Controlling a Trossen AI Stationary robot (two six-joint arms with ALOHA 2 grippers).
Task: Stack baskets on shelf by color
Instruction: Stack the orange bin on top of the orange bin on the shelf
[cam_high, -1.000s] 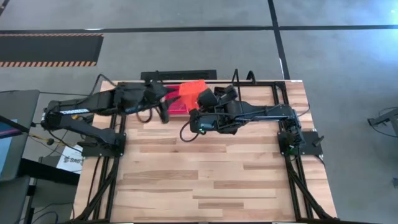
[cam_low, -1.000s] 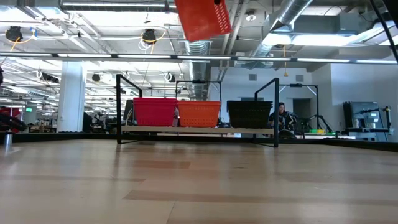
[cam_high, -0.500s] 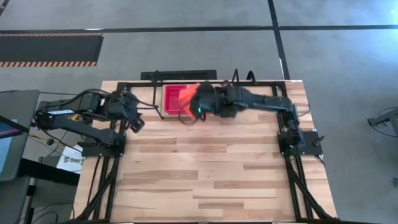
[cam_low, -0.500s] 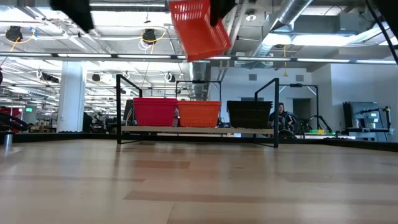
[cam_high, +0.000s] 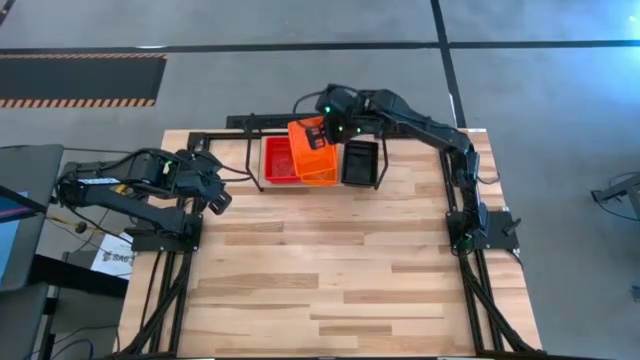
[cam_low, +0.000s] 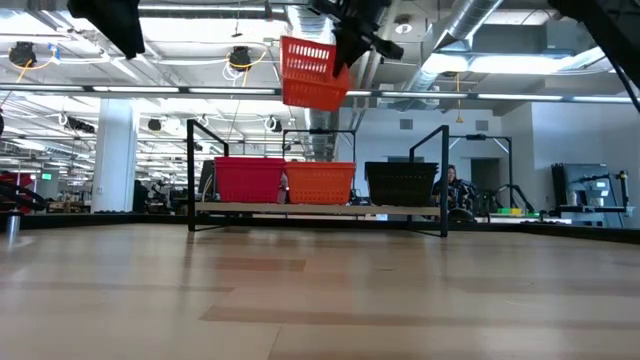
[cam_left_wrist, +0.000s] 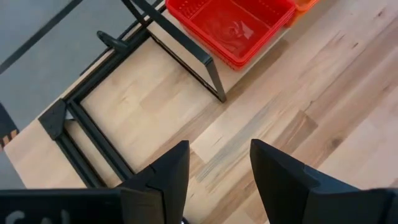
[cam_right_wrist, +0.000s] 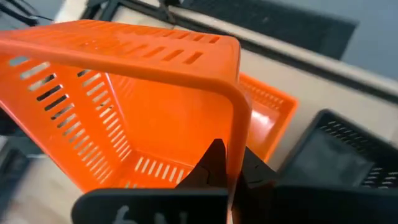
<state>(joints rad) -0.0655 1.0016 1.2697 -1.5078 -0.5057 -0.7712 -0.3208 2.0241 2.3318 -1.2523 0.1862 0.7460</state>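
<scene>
On the shelf (cam_high: 250, 165) at the table's far edge, a red basket (cam_high: 279, 160), an orange basket (cam_high: 322, 172) and a black basket (cam_high: 360, 163) stand side by side on their bottoms. Another orange basket (cam_low: 310, 72) hangs tilted in the air above them, over the shelf's orange one. My right gripper (cam_high: 327, 130) is shut on it. My left gripper (cam_left_wrist: 219, 168) stands open above the table near the shelf's left end and touches nothing. My right gripper pinches the rim of one wall (cam_right_wrist: 236, 134) of the held orange basket, near a corner. One finger (cam_right_wrist: 213, 163) is inside the basket and the other outside. The fingers slant down from above. The basket hangs tilted, clear of the shelf and its baskets.
The shelf's black upright rods (cam_low: 190, 170) (cam_low: 443, 175) rise at both ends. A black rod of the shelf (cam_left_wrist: 180, 56) runs just ahead of my left gripper. The wooden tabletop (cam_high: 330, 280) stretches toward the near edge.
My right gripper has carried the orange basket toward the table's far edge, over the shelf, turning and tipping it on the way. My left gripper has drawn back from the basket toward the table's left edge and now points down at the table.
</scene>
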